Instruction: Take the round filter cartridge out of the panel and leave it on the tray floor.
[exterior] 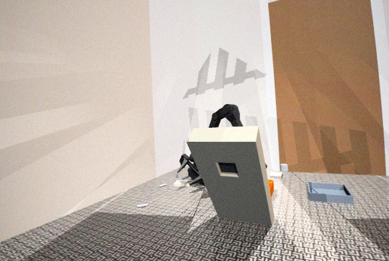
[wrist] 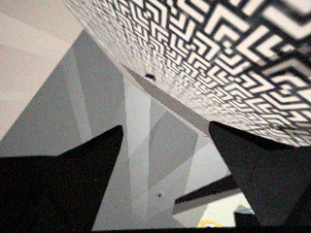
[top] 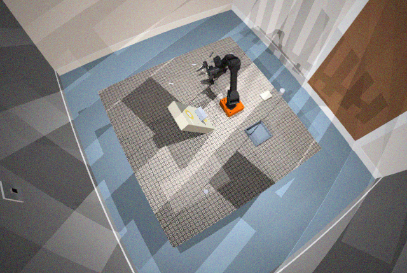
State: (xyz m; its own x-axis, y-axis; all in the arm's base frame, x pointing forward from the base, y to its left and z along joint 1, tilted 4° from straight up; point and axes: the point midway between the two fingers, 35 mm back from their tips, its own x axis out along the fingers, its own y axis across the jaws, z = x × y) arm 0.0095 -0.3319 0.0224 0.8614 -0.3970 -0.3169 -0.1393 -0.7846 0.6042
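Note:
The cream service panel (top: pixel 196 125) (exterior: pixel 240 196) (wrist: pixel 225 216) leans on the mat, with its back toward the exterior camera. A yellow ring (top: pixel 186 111) (wrist: pixel 209 223) marks its face; the pale round area inside it (top: pixel 189 114) looks like the cartridge, but its slots are too small to make out. My gripper (top: pixel 200 76) (exterior: pixel 184 177) (wrist: pixel 165 127) is open and empty, off to the side of the panel and touching nothing that I can see. The blue-grey tray (top: pixel 259 133) (exterior: pixel 332 190) lies on the mat on the other side of the arm base, with no cartridge visible in it.
A pale blue plate (top: pixel 200 114) stands out from the panel face beside the ring. The orange arm base (top: pixel 231 109) (exterior: pixel 271 187) is near the panel. A cream pad (top: pixel 265 95) (exterior: pixel 275 174), a white cylinder (top: pixel 282 90) (exterior: pixel 284 167) and small white pieces (top: pixel 170 83) (exterior: pixel 142 205) lie around.

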